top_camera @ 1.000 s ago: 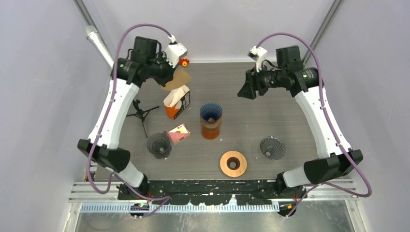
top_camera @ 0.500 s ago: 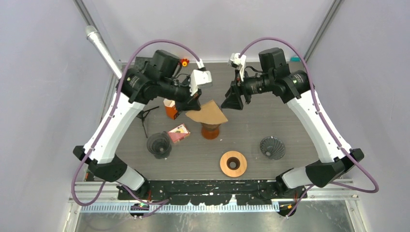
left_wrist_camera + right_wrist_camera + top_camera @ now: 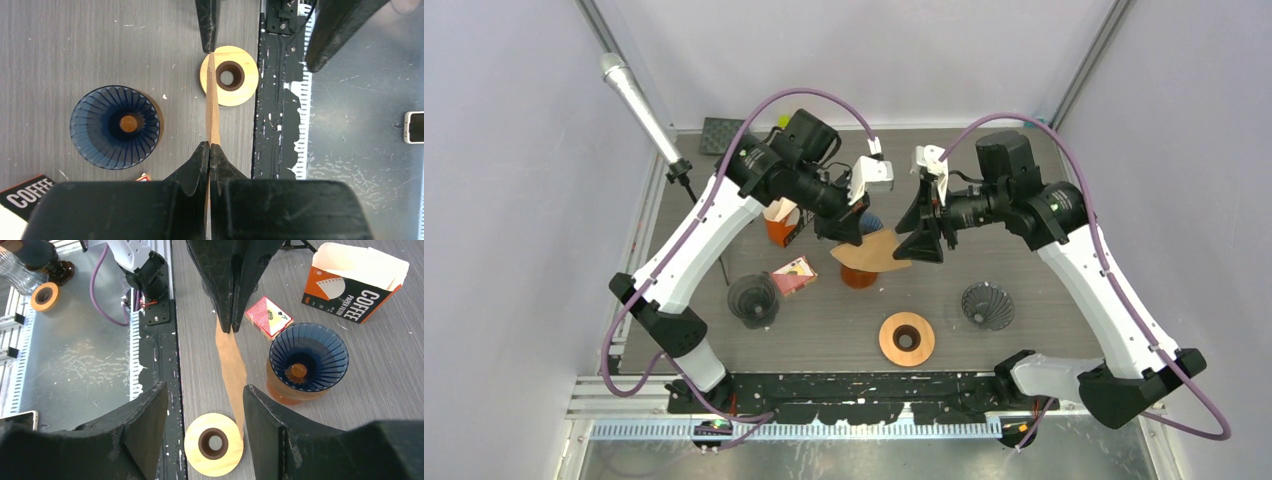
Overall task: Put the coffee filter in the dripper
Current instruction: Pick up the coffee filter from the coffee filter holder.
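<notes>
While left tool clenches coffee filter beside dripper, right tool faces it tip-to-tip, jaws spread.

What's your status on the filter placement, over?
Left tool shut on coffee filter, folded flat. Right tool open, filter's free end between its jaws. Filter not yet in dripper; dripper empty, nothing blocking it.

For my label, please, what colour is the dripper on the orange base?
Dripper: dark blue, clearest in left wrist view.
</notes>
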{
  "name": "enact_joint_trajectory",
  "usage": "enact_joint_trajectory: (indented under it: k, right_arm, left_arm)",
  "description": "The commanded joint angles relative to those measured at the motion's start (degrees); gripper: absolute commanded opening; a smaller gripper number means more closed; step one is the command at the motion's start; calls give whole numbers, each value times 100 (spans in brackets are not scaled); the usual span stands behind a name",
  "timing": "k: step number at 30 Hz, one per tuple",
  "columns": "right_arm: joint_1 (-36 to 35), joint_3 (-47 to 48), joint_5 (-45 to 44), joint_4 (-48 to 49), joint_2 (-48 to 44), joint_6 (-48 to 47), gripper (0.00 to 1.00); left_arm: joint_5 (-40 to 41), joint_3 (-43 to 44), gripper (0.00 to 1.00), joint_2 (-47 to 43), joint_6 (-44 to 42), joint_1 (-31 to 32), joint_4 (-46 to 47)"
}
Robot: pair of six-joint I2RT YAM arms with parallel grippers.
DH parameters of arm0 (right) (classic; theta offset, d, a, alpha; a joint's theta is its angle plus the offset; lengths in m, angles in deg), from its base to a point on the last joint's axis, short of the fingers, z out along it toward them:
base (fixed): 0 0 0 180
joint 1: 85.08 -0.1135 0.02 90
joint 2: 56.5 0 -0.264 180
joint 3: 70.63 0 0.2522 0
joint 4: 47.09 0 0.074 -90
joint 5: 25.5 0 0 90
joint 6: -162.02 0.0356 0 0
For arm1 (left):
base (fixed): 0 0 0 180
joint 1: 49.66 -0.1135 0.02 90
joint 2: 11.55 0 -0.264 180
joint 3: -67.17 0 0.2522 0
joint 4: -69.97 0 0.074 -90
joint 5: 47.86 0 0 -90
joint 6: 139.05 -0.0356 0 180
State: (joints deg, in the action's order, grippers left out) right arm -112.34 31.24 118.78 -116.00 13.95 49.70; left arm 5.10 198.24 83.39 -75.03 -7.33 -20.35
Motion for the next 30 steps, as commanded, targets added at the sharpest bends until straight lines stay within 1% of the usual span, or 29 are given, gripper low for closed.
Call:
enact_joint_trajectory:
  k: [1,6,10,14,15,18,21,22,24,25,26,28,30]
  right_arm:
    - [-33,-287,39,586,-192,133,61]
    - [-33,-521,-130,831,-348,207,61]
    - [-31,-578,-103,985,-349,368,60]
    - [-32,-712,159,1218,-248,637,54]
    - [-29,-741,222,1278,-221,709,50]
    - [-24,-823,389,1389,-174,814,31]
    - [38,-912,469,1605,-172,998,7]
    - [77,-937,512,1702,-172,1112,2]
    - [209,-994,611,2037,-198,1471,1]
    - [299,-1038,666,2291,-213,1760,1]
    - [400,-1088,705,2605,-223,2108,0]
    - [611,-1232,890,3318,-249,3060,0]
    - [748,-1405,1005,4030,-292,3803,1]
  left_arm:
    - [-556,213,0,-62,87,30,133]
    - [-796,169,0,-69,106,30,136]
    - [-923,59,0,-113,123,39,190]
    - [-944,11,0,-109,254,47,334]
    - [-915,18,0,-101,280,48,354]
    - [-822,41,0,-72,313,48,397]
    - [-787,37,0,-84,338,48,437]
    - [-773,37,0,-89,339,48,439]
    - [-689,29,0,-125,327,52,475]
    - [-627,28,7,-149,321,41,500]
    - [-573,28,18,-190,319,16,538]
    - [-573,-100,30,-367,334,-111,814]
    - [-719,-402,44,-634,452,-331,1215]
